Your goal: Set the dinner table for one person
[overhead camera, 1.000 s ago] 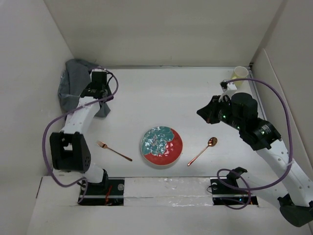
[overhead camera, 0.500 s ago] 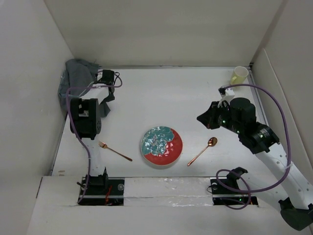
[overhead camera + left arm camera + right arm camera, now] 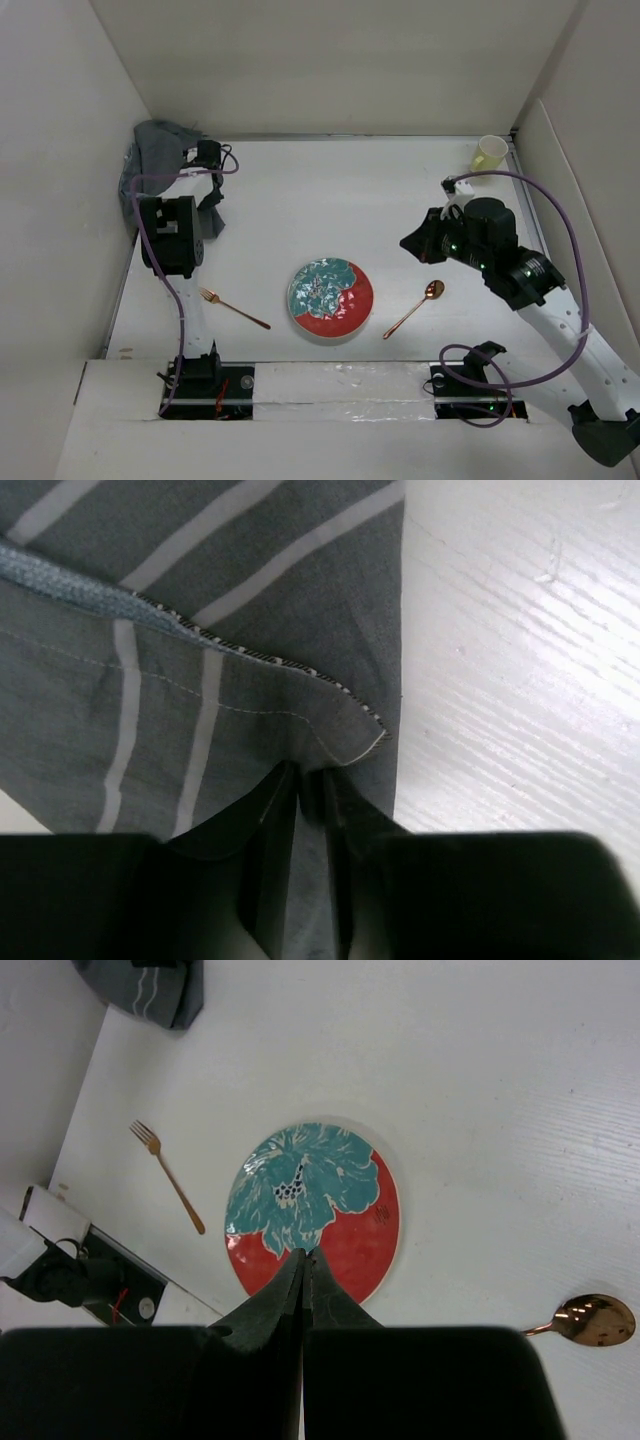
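My left gripper (image 3: 310, 780) is pinching the dark grey cloth placemat with thin white stripes (image 3: 200, 630). Its fingers are standing almost together, with a fold of the cloth's hemmed edge running down between them. The placemat is lying bunched at the 10 o'clock corner of the large flat matte white dinner table (image 3: 320, 190), and part of it is riding up against the side panel there.

My right gripper (image 3: 303, 1255) is hovering with its fingers pressed together and is holding nothing. In the wrist view its tips are pointing down over the red part of the round teal-and-red patterned plate (image 3: 310, 1210).

That plate is sitting at the 6 o'clock side of the table. A copper-coloured metal fork (image 3: 234, 308) is lying at the plate's 9 o'clock, apart from it. A copper-coloured metal spoon (image 3: 415, 308) is lying at its 3 o'clock, also apart. A pale yellow cup (image 3: 489, 152) is standing upright at the table's 1 o'clock corner.
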Controlling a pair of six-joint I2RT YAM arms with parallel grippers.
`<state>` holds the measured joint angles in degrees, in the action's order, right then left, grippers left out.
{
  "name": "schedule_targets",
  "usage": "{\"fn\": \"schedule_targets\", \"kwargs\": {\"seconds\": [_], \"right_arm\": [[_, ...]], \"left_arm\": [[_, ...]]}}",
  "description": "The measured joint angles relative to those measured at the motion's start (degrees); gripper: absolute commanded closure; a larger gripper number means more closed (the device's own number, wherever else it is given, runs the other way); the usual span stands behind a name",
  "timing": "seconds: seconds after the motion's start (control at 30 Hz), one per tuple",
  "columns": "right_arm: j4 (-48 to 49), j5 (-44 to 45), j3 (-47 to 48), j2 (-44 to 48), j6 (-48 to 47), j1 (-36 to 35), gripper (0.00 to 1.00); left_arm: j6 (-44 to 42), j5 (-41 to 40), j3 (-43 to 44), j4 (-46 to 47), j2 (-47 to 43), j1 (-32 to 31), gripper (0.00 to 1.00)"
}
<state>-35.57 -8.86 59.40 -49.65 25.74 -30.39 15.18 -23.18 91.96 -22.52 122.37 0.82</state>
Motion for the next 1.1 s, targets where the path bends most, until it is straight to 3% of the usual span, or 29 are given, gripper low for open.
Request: {"fn": "schedule_targets", "kwargs": {"seconds": [0.07,0.23,0.37,0.43,0.53,0.8,0.93,1.1], "right_arm": [[0.09,-0.39,0.00,-0.57,0.00,0.00,1.00],[0.52,-1.07,-0.26,-1.73,0.00,0.00,0.95],[2.45,-1.51,-1.33,-2.58,0.20,0.00,0.71],[3.87,-1.55,-2.01,-3.50,0.55,0.00,0.65],[5.68,-1.46,-2.25,-5.97,0.96,0.00,0.59],[9.42,0.09,-2.19,-11.56,2.21,0.35,0.50],[10.56,0.59,-1.31,-14.10,2.60,1.07,0.45],[12.13,1.55,-0.81,-16.76,2.82,1.99,0.38]], "left_arm": [[-0.15,0.42,0.00,0.02,0.15,-0.02,0.99],[-0.35,1.62,-0.07,0.09,0.17,-0.17,1.00],[-0.28,4.11,0.11,0.13,-0.20,-1.60,1.00],[0.22,6.49,2.08,-0.63,-0.24,-3.78,1.00],[0.61,10.14,9.31,-2.78,-0.24,-9.22,1.00],[-0.37,16.46,39.21,-5.84,-1.36,-26.60,1.00],[-0.31,18.69,33.48,-4.79,-10.25,-26.56,1.00],[0.81,18.80,12.66,0.28,-25.40,-14.51,1.00]]}}
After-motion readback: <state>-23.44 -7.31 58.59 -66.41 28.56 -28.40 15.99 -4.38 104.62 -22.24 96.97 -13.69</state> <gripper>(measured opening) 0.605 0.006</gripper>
